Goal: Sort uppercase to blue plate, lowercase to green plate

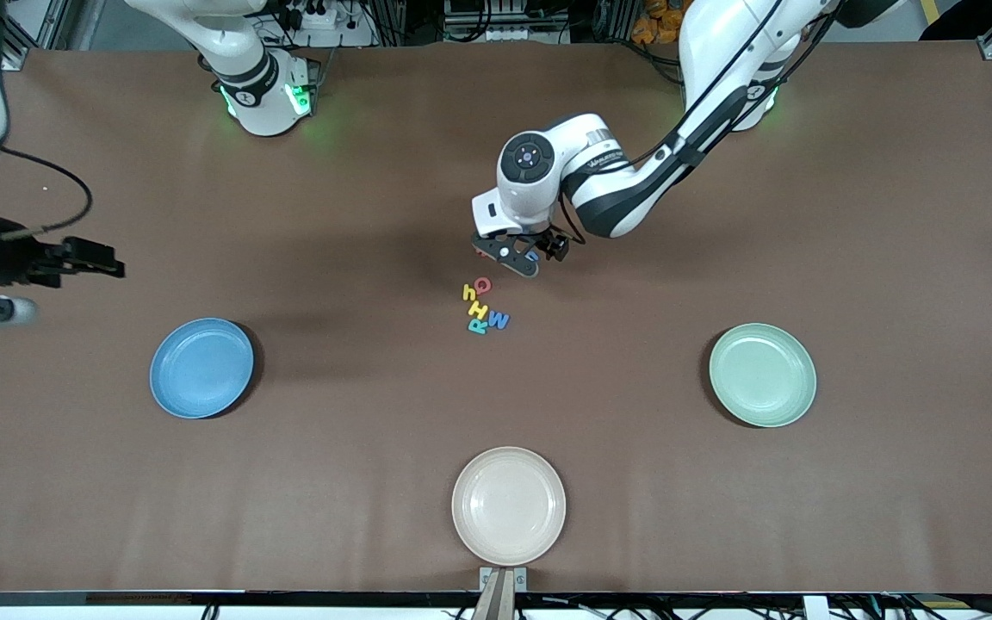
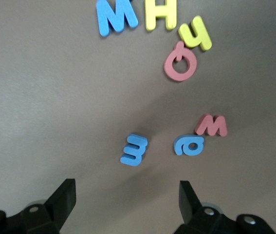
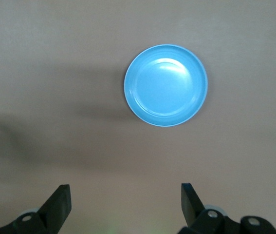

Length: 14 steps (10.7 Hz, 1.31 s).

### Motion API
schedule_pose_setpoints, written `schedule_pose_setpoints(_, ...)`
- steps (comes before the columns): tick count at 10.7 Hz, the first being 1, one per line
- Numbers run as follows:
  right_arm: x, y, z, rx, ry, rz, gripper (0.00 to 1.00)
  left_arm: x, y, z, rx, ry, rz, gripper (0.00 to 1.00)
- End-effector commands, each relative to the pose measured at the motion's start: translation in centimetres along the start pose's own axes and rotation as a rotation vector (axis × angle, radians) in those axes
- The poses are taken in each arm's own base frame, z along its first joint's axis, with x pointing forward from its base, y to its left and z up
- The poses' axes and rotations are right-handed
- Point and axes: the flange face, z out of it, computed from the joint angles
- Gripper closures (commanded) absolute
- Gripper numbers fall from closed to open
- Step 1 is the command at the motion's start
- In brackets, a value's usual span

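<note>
At the middle of the bench, the foam letters lie in a small cluster, roughly midway between the blue plate and the green plate, both bare. The left claw hangs low over the cluster's edge farther from the front camera, fingers apart, nothing between them. The right claw is moving high over the bench on the blue plate's side, fingers also spread and empty.

No letter is sorted yet; the step in hand looks like the first lowercase pick. The blue m lies nearest the left claw's gap, so the next move probably calls for a descent and a pinch on it, clear of the round blue letter touching the red w.

The left wrist view shows these three, which the front view hides under the arm; the teal R appears only in the front view.
</note>
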Motion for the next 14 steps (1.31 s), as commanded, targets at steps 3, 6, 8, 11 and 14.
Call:
schedule_pose_setpoints(3, 3.3, -2.8, 4.2, 0.01, -0.028, -0.054, 0.0, -0.2, 0.5, 3.3, 0.03, 0.035, 0.01, 0.05)
schedule_pose_setpoints(6, 4.8, -4.2, 6.6, 0.006, -0.043, -0.075, 0.0, -1.2, 1.0, 5.1, 0.047, 0.069, 0.064, 0.09)
schedule_pose_setpoints(8, 5.5, -5.7, 7.9, 0.001, -0.05, -0.089, 0.0, -1.6, 0.9, 5.9, 0.045, 0.079, 0.073, 0.09)
schedule_pose_setpoints(11, 6.1, -7.1, 8.9, 0.0, -0.039, -0.109, 0.0, -1.7, 1.2, 6.4, 0.047, 0.09, 0.098, 0.14)
schedule_pose_setpoints(14, 7.1, -8.7, 10.5, 0.019, -0.034, -0.124, 0.0, -1.7, 1.0, 6.7, 0.061, 0.098, 0.114, 0.25)
